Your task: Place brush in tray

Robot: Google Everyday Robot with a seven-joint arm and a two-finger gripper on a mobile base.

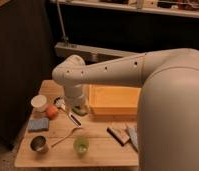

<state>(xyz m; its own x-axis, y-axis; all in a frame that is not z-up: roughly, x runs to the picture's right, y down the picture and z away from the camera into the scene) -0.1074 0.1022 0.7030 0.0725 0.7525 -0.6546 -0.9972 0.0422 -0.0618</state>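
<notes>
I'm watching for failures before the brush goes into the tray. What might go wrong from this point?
1. The hand hangs well above the brush, with the orange ball and the spoon close by; an off grasp might nudge them or catch the spoon instead.
2. The tray has a raised wall near the brush, so a low carry may knock the brush against it.

On the light wooden table (58, 157), the large rectangular orange-yellow plastic tray (113, 107) sits at the back right. The pale robot gripper (79, 109) is just left of it, well above the slim pale-and-dark brush (74, 119). The small orange ball (52, 111) lies left of the brush, the curved metal spoon (67, 136) before it, and the green plastic cup (81, 145) stands at the front edge.
</notes>
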